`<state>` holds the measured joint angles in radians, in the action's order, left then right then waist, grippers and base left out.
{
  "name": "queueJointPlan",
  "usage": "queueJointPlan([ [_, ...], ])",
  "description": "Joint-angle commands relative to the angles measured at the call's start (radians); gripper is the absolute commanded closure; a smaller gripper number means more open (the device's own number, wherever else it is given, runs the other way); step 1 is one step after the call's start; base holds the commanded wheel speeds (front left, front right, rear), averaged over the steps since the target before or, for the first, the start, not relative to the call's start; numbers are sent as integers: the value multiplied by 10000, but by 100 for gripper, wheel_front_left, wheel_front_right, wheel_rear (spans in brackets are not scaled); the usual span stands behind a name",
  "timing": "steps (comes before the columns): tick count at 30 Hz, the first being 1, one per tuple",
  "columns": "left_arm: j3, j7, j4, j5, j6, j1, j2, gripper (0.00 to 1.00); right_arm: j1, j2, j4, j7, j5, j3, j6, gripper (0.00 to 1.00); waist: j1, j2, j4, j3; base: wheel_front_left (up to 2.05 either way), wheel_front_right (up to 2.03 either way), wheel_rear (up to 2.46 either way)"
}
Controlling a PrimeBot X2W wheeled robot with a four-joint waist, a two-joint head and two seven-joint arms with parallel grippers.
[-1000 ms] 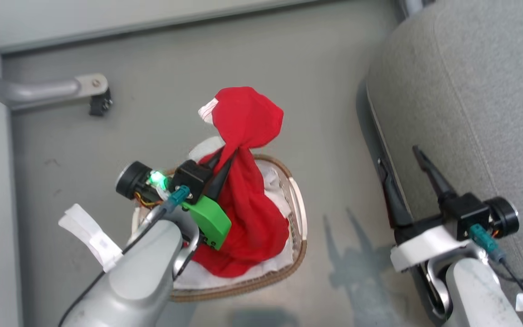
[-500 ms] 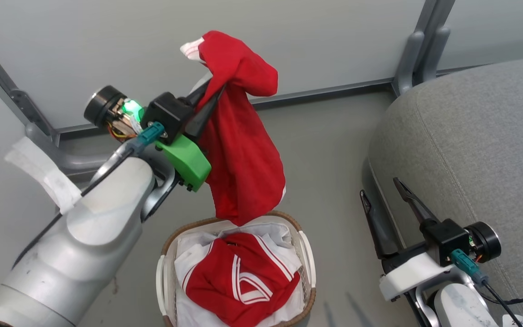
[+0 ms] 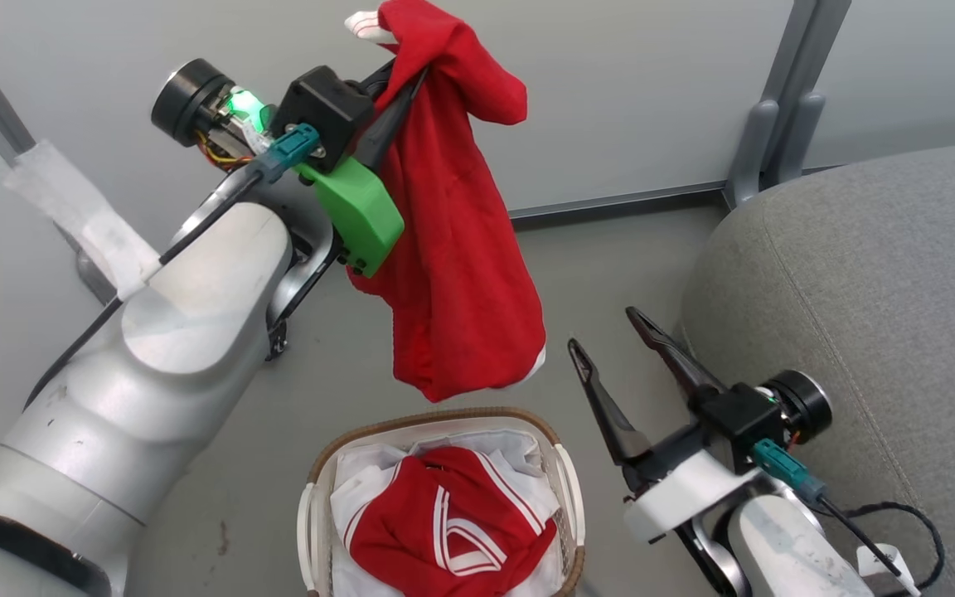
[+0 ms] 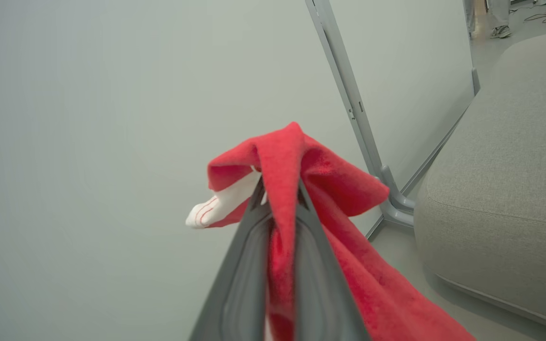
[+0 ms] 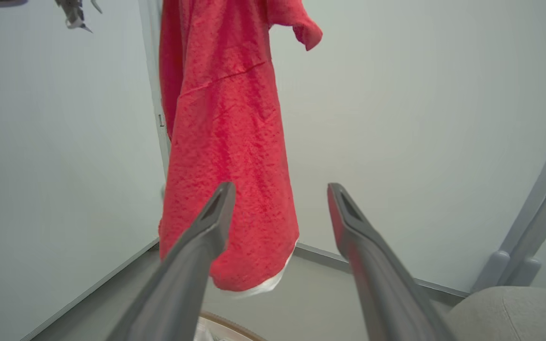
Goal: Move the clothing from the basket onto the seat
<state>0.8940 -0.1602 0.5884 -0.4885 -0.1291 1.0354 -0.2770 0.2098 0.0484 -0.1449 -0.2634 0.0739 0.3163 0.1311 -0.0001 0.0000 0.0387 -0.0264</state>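
My left gripper (image 3: 399,76) is shut on a red piece of clothing (image 3: 453,240) that hangs free, high above the basket (image 3: 564,485); in the left wrist view the gripper (image 4: 280,189) pinches the red fabric (image 4: 334,189) near its top fold. A second red garment with white stripes (image 3: 448,531) lies in the basket on the white liner. My right gripper (image 3: 608,325) stands open and empty to the right of the hanging garment, next to the grey seat (image 3: 867,290). From the right wrist, the hanging clothing (image 5: 225,142) dangles ahead of the open gripper (image 5: 277,189).
A pale wall panel with a grey metal post (image 3: 784,99) stands behind. The grey floor (image 3: 610,265) lies between basket and seat. A black cable (image 3: 900,514) trails by my right wrist. White tape (image 3: 79,215) is wrapped on my left arm.
The camera has tilted up. My left gripper has lifted the red garment clear out of the basket, uncovering a second red garment. My right gripper has swung left, off the seat's edge.
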Motion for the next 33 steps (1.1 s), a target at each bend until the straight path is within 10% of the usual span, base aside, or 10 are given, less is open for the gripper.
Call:
queueJointPlan([
  [1,48,58,77,-8,-27,245,104,100,315,37,-55,-21,115,271,-7,0,1,0,-59,20,0,0,0],
  [15,380,246,731,-68,148,985,1502,100,2411,40,-1475,-21,506,1660,-7,0,1,0,-636,206,0,0,0],
  [33,712,637,76,-736,345,557,2152,100,3260,35,-3050,-20,-622,4,-7,0,1,0,-1276,379,0,0,0],
])
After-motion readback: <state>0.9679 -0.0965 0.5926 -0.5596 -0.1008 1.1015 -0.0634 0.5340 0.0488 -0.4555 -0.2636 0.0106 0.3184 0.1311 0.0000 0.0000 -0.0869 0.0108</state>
